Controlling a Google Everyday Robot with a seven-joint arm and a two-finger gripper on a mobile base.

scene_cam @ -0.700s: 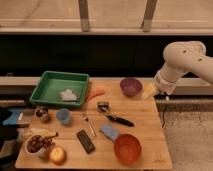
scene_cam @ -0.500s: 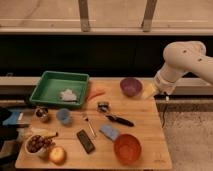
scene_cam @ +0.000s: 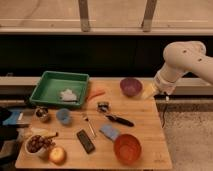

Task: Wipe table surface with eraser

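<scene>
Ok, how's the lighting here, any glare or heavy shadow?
Camera view: soft, even light on the table, no glare; a dark band behind; the gripper, at the table's far right edge, is well lit; the black eraser stands out.

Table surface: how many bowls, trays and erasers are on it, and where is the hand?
Bowls: 3 (purple bowl, orange bowl, white bowl with dark fruit)
Trays: 1 (green tray)
Erasers: 1 (black eraser)
Total: 5
Hand: over the table surface's far right edge, right of the purple bowl.
</scene>
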